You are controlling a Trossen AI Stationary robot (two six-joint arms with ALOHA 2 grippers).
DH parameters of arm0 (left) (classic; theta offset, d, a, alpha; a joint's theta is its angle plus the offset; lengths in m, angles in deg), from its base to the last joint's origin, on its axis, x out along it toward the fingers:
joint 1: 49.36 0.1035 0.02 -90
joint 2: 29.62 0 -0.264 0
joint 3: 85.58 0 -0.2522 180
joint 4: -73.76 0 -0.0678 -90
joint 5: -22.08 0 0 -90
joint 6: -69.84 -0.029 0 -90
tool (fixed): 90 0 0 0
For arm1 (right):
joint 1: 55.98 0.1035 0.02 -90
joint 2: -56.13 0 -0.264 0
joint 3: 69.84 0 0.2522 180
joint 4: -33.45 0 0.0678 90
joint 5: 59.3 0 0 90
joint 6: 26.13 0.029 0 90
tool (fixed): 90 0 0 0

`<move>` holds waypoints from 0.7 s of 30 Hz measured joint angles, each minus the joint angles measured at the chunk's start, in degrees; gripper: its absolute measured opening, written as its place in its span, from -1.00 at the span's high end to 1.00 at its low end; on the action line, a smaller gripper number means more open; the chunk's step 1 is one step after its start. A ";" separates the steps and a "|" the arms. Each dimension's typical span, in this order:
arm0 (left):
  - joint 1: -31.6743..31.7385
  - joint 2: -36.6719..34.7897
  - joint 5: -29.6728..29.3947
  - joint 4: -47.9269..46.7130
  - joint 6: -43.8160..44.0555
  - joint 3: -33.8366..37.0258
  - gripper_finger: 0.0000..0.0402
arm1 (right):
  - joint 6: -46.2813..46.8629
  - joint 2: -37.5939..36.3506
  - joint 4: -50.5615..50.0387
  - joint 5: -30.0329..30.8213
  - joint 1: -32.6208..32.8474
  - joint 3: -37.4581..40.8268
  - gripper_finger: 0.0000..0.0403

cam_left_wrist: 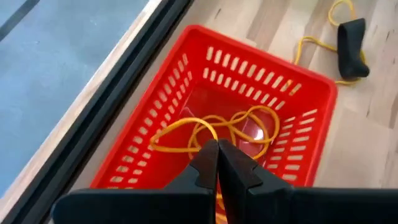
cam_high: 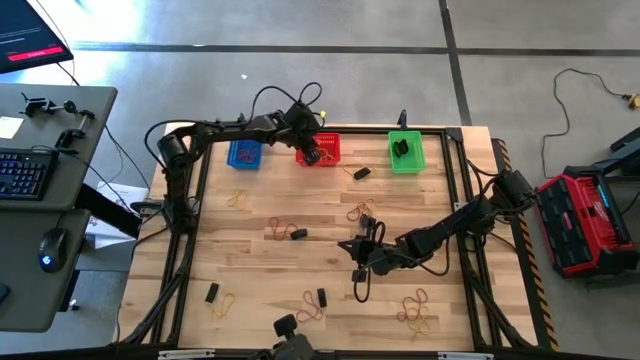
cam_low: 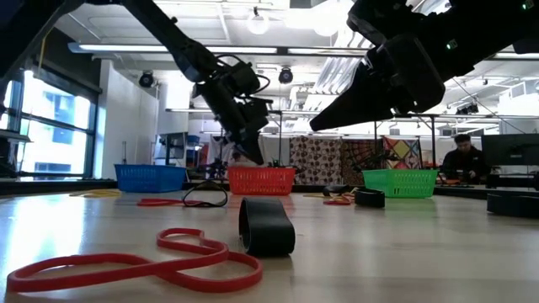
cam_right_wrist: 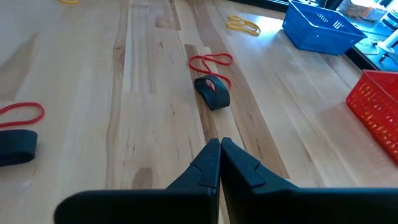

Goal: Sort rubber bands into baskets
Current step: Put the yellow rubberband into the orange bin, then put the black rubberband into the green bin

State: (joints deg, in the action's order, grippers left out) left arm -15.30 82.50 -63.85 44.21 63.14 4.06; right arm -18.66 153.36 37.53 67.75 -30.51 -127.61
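Left gripper (cam_high: 312, 156) is hanging over the red basket (cam_high: 326, 150) at the far edge of the table (cam_high: 250, 260), with its fingers pressed together on a thin orange band. Its arm is reaching from the left post along the far rail. The band (cam_left_wrist: 214, 127) is hanging into the red basket, below the fingertips. The blue basket (cam_high: 244, 154) is standing just left of the red one, and the green basket (cam_high: 405, 152) is standing well apart to the right, with a dark band (cam_high: 400, 149) in it.

Right gripper (cam_high: 357, 246) is closed on nothing, and it is staying low over the middle of the table, near the wood. Its arm is stretching in from the right side, bent at the elbow. Ahead of its fingers, a thick dark band (cam_right_wrist: 212, 92) is lying beside a red loop (cam_right_wrist: 210, 61), with bare wood between them and the gripper. More bands are lying scattered near the near edge and on the left side.
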 joint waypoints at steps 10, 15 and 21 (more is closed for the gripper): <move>-1.04 0.02 -0.89 -1.68 -0.62 -0.37 0.81 | 0.00 0.00 -0.02 -0.02 0.01 0.00 1.00; -2.36 -0.65 -6.31 -2.77 -2.92 -0.35 0.60 | 0.00 0.00 -0.02 -0.02 0.01 0.00 1.00; -5.44 -3.03 -9.77 -4.81 -8.79 0.22 0.54 | 0.02 -0.02 -0.57 -0.05 0.00 -0.01 1.00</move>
State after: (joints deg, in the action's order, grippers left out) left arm -20.74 79.47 -73.61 39.40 54.35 4.28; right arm -18.65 153.34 36.96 67.71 -30.51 -127.62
